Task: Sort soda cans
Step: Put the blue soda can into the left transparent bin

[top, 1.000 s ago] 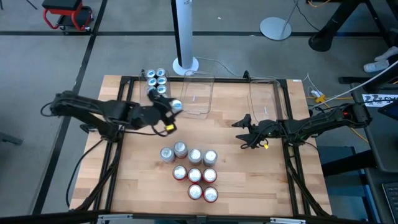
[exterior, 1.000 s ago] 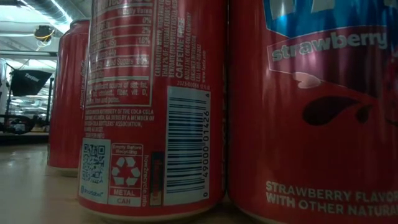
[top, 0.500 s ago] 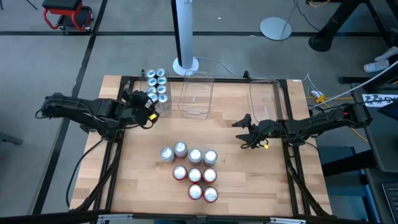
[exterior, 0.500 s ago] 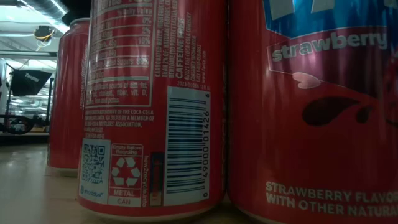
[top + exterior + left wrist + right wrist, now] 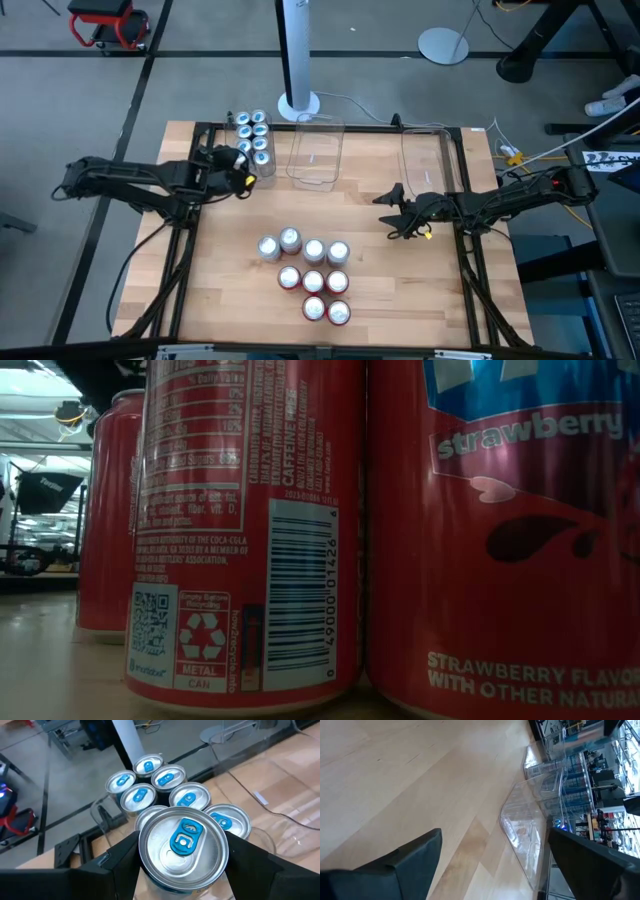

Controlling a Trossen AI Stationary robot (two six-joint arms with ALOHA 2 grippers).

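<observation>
My left gripper (image 5: 243, 168) is at the table's far left, shut on a teal-blue soda can (image 5: 182, 845) with a silver top and blue tab. It is right beside a cluster of several blue-tabbed cans (image 5: 254, 133) (image 5: 150, 782) standing upright on their bases. My right gripper (image 5: 393, 212) (image 5: 490, 870) waits open over bare wood at the right middle, touching nothing. Several silver-grey and red cans (image 5: 312, 275) stand in a group near the table's middle. The low view shows red cans (image 5: 250, 530) up close. My left gripper has the blue can pinched between its two fingers (image 5: 117, 862), one on each side of the can's wall just under the top rim (image 5: 150, 870). The fingers come from the table's left, slanting down. The can is upright; its base is clear of the table.
Three clear plastic tubs (image 5: 318, 155) (image 5: 425, 155) sit on the far half of the table; the right one's corner (image 5: 520, 825) is ahead of my right gripper. A white pole base (image 5: 298, 103) stands beyond the far edge. Bare wood lies between the tubs and the middle cans.
My left gripper has carried the blue can from beside the left tub toward the table's left edge, up to the cluster of blue cans, and has nearly stopped there. It stays shut on the can. The right arm has kept still.
</observation>
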